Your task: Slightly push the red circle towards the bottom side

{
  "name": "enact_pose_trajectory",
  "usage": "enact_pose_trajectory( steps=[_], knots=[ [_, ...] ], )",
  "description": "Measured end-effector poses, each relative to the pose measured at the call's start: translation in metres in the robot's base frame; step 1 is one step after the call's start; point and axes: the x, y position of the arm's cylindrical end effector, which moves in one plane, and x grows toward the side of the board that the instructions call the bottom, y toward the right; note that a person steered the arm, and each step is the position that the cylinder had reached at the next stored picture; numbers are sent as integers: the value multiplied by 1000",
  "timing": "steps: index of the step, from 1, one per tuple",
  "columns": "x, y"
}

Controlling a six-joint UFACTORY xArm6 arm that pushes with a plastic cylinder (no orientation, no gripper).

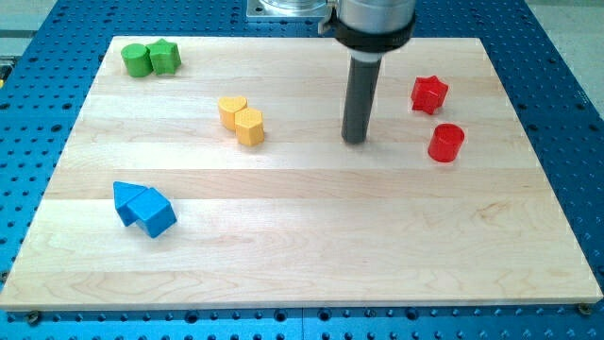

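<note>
The red circle [445, 143] stands on the wooden board [302, 246] at the view's right. A red star [428, 93] sits just above it, slightly to the left. My tip [355, 141] rests on the board to the left of the red circle, at about its height and well apart from it. The dark rod rises from the tip to the view's top.
Two yellow blocks [242, 119] touch each other left of the tip. A green circle [137, 59] and a green star [164, 57] sit at the top left. Two blue blocks [143, 208] lie at the lower left. Blue perforated table surrounds the board.
</note>
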Motion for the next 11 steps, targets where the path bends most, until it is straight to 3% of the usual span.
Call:
enact_pose_trajectory(
  steps=[4,7,9,10,11],
  knots=[
    [-9,4],
    [-28,79],
    [15,132],
    [62,129],
    [36,129]
  ],
)
